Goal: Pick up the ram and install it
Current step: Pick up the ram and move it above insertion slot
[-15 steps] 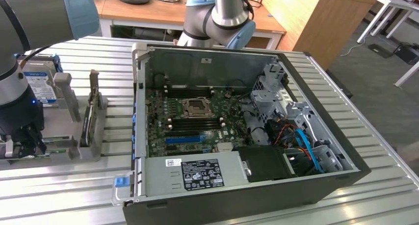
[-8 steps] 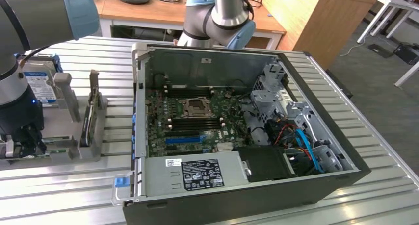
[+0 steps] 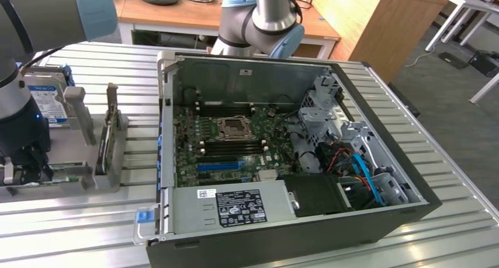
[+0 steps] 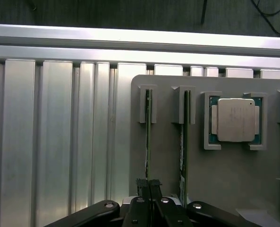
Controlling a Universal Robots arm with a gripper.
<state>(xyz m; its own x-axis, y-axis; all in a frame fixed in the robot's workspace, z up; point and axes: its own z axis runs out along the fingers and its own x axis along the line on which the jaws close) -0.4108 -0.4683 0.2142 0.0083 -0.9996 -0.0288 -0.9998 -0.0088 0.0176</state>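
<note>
1. We see the gripper with its fingers drawn narrow, pinched on the upper edge of the ram.
2. The ram stands on edge in a slot of the grey holder, which lies on the ribbed metal counter.
3. A second stick stands on edge in the neighbouring slot, just beside the ram and parallel to it.
4. A processor sits in a recess of the same holder, beside the second stick.
5. In the exterior view, the arm reaches down to the holder at the exterior view's left, well apart from the open computer case.
6. The motherboard lies inside that case.
</note>
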